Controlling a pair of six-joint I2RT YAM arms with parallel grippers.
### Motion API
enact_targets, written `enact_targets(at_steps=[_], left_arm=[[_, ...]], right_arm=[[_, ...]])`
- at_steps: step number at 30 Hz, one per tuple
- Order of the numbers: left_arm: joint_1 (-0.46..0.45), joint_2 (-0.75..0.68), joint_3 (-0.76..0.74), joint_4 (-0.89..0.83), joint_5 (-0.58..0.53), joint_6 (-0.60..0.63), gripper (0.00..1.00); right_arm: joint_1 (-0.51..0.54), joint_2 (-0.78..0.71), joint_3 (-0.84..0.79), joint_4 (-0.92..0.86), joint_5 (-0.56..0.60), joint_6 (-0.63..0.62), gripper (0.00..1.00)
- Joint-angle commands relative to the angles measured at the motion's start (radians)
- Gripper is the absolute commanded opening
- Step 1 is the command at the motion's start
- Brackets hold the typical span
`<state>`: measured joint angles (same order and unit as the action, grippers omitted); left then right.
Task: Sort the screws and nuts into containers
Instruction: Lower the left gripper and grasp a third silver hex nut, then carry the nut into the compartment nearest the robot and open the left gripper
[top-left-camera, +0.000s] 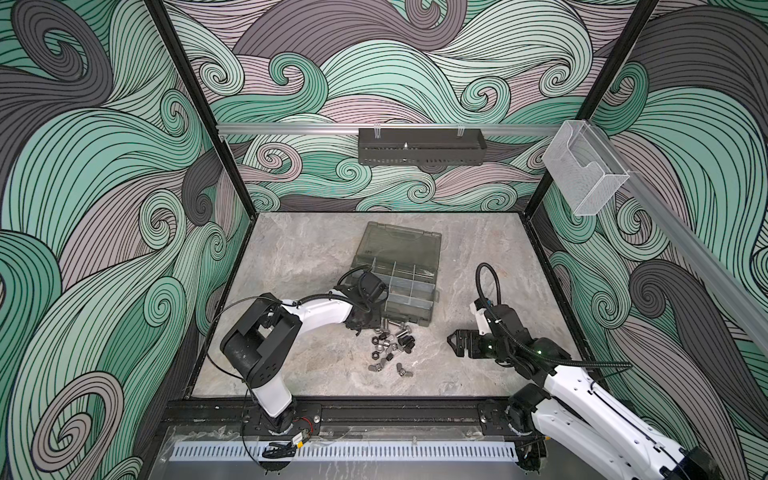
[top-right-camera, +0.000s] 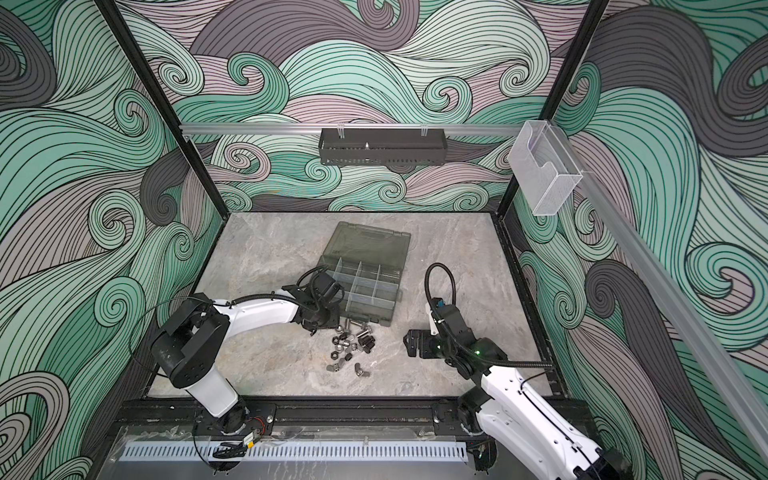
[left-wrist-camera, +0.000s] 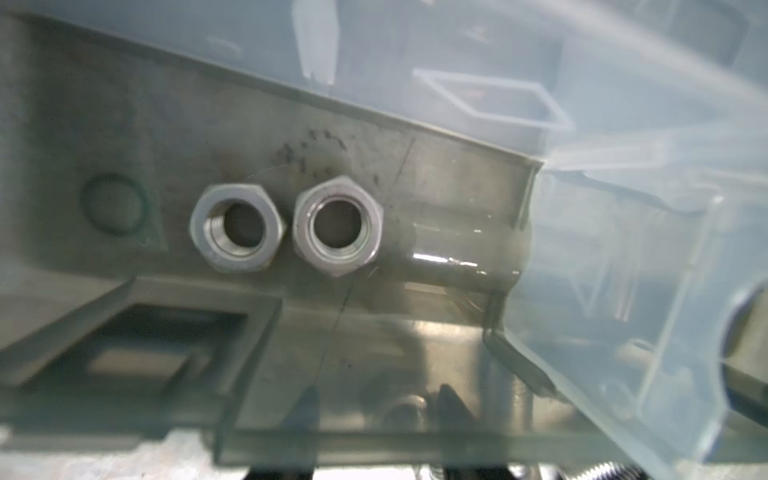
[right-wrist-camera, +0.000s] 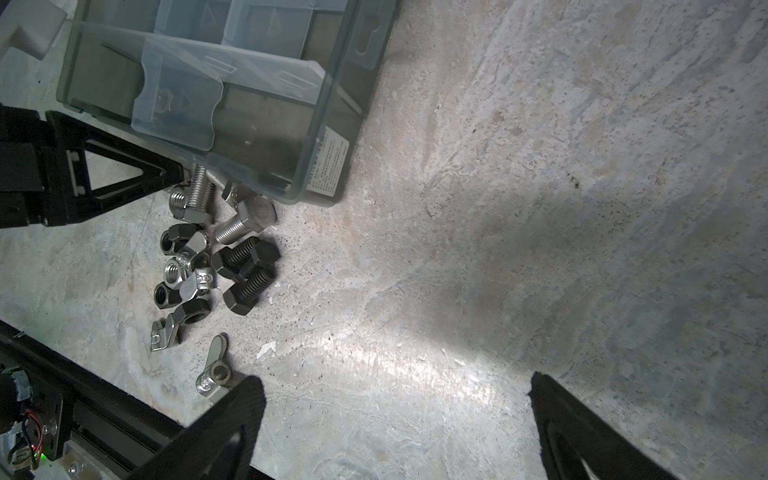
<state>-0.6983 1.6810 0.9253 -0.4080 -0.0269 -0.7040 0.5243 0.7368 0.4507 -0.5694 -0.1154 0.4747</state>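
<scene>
Biggest thing first: the grey organiser case (top-left-camera: 411, 318) sits mid-table with its lid lying open behind it, and the containers (top-left-camera: 415, 305) are its cells. One cell already holds two silver nuts (left-wrist-camera: 336, 226). The other nuts lie loose with the screws (top-left-camera: 395, 334) in a heap just in front of the case.

Your left gripper (top-left-camera: 359, 328) is down at that heap, one fingertip touching the thread of a silver screw (right-wrist-camera: 199, 191) that's hard against the case wall. Can't tell if it's actually pinched. I'd square up on the shaft, lift straight up to clear the wall, and pick a cell without nuts.

The right gripper (right-wrist-camera: 395, 380) hangs spread wide and empty, off to the side.

The table (top-left-camera: 291, 257) is mottled grey stone-look, so silver bits blend in. Swirly teal walls (top-left-camera: 83, 166) all round.
</scene>
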Motion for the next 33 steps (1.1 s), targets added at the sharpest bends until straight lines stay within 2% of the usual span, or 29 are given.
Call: enact_targets(at_steps=[1,3,10,20,28,33], left_arm=[[-0.010,0.019,0.018,-0.041,-0.041,-0.011,0.42],[-0.011,0.014,0.008,-0.041,-0.048,-0.015,0.38],[-0.017,-0.027,-0.044,-0.042,-0.070,-0.030,0.33],[-0.020,-0.110,-0.104,-0.047,-0.097,-0.041,0.29],[-0.020,-0.231,-0.047,-0.123,-0.085,-0.013,0.29],[-0.020,-0.295,-0.012,-0.100,-0.128,0.030,0.29]], right_arm=[[0.006,-0.021,-0.016,0.013,-0.003,-0.010,0.99],[0.006,-0.028,-0.018,0.013,-0.006,-0.009,0.99],[0.006,-0.017,-0.017,0.015,-0.013,-0.011,0.99],[0.006,-0.043,-0.021,0.001,-0.020,0.000,0.99],[0.006,-0.077,-0.034,0.003,-0.014,0.005,0.99],[0.006,-0.073,-0.035,0.005,-0.017,0.003,0.99]])
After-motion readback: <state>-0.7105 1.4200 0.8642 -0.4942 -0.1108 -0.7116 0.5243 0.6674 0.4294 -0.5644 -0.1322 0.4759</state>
